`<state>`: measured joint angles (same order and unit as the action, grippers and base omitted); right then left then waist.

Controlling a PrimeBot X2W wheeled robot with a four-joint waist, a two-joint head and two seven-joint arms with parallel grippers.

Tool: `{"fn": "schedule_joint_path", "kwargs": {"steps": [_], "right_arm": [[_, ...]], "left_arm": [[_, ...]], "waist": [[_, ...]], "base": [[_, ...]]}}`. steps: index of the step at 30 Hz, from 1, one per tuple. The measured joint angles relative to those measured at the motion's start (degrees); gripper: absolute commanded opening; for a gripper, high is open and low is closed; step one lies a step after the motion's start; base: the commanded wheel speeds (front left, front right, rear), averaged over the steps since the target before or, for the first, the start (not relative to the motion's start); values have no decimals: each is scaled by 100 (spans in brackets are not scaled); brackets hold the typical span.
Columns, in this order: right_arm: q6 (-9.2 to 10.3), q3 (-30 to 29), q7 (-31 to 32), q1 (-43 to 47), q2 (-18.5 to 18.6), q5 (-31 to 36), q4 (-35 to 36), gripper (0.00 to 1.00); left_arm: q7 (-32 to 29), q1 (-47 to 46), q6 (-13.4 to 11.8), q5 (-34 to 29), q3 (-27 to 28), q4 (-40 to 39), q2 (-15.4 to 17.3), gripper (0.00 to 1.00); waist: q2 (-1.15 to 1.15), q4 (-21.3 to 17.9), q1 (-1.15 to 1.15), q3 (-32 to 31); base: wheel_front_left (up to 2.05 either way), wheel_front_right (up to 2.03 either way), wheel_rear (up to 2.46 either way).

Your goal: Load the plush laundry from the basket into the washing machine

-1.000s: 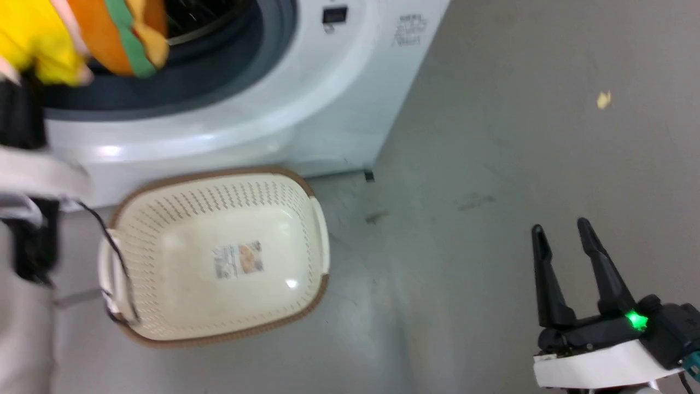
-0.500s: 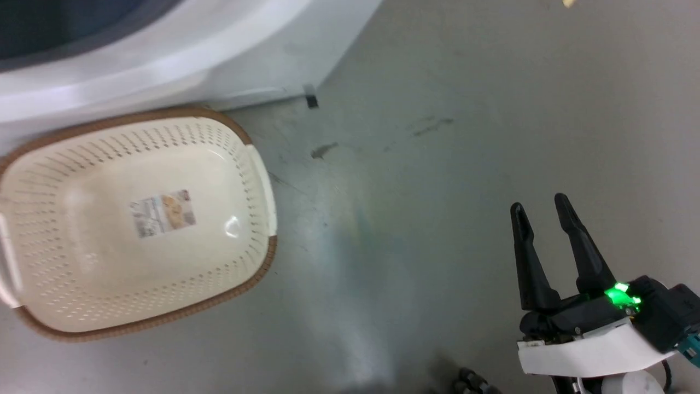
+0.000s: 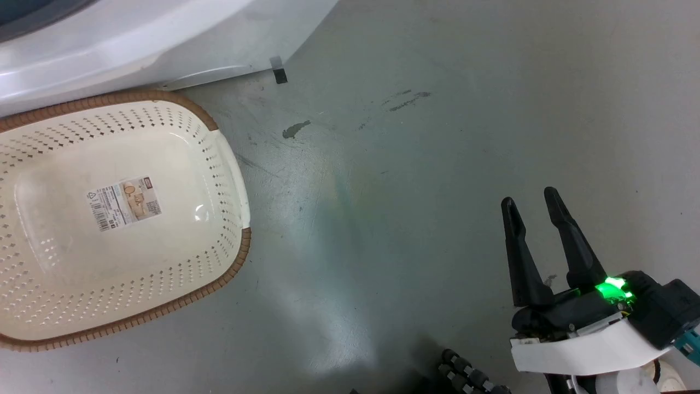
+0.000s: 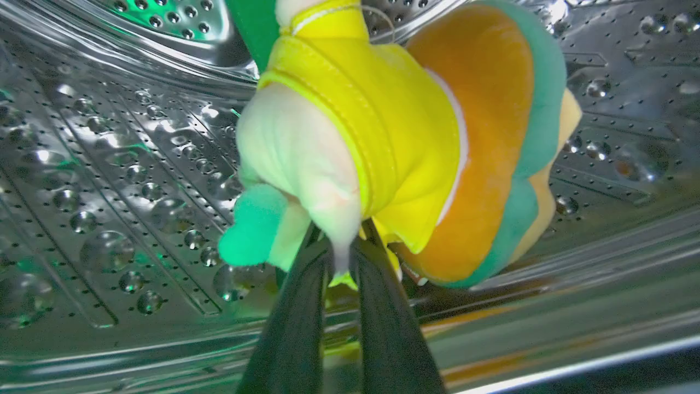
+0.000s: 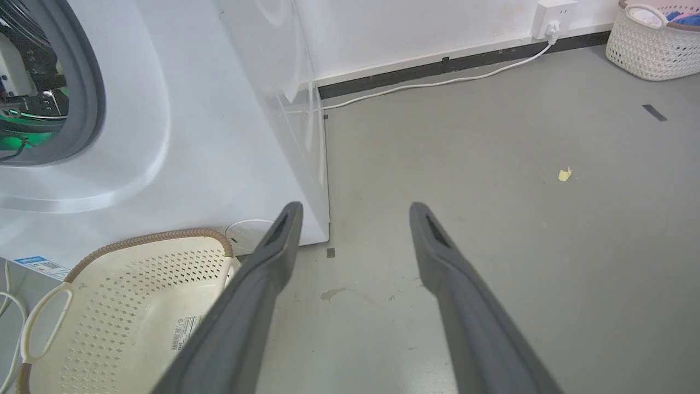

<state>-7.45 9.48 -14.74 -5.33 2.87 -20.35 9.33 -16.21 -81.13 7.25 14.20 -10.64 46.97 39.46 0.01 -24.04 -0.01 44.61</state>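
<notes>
Clamping plush laundry (image 4: 394,137) w/ left gripper (image 4: 343,260): fingers nearly together, pinching a fold btwn pale head and yellow top. Holding it inside the washing machine (image 4: 109,164), w/ shiny perforated drum wall curving round behind. In left wrist view, showing orange-and-green striped body bulging to the right and green tuft poking out to the left, just beside the fingers. Not possible to tell whether touching the drum or hanging free.

Hovering right gripper (image 3: 529,197) over grey floor (image 3: 410,137), fingers spread wide, gripping nothing, w/ green light glowing at its base. Keeping well apart from basket (image 3: 232,180).

Sitting basket on floor just beside machine's front, approx touching the lower panel, w/ label sticker (image 3: 123,201) showing on its bare bottom.

In right wrist view, looking past the spread fingers at machine's white front and side, w/ grey-ringed port at upper left and green glow inside. Also showing white cable (image 5: 437,83) running along wall base to a socket (image 5: 555,11), a pale woven hamper (image 5: 651,49) in far corner and a yellow scrap (image 5: 564,174) lying on floor.
</notes>
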Motion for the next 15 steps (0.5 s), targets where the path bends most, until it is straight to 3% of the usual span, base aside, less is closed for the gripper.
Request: {"fn": "schedule_joint_path", "kwargs": {"steps": [6,7,8,15], "right_arm": [[0,-80,0,-27,-1,12,-20,100],[0,-99,0,-37,-1,21,-25,100],[0,-119,0,-54,-1,30,-30,100],[0,-290,0,-86,-2,270,-135,100]], "left_arm": [[94,-18,48,38,-172,352,-102,0],[153,-15,49,75,-182,414,-127,32],[223,-12,51,110,-191,481,-157,100],[861,443,47,363,-234,972,-448,100]], "waist": [[0,84,0,-101],[0,103,0,-131],[0,124,0,-166],[0,312,1,-590]], "base": [[0,0,0],[0,0,0],[0,0,0],[0,0,0]]}}
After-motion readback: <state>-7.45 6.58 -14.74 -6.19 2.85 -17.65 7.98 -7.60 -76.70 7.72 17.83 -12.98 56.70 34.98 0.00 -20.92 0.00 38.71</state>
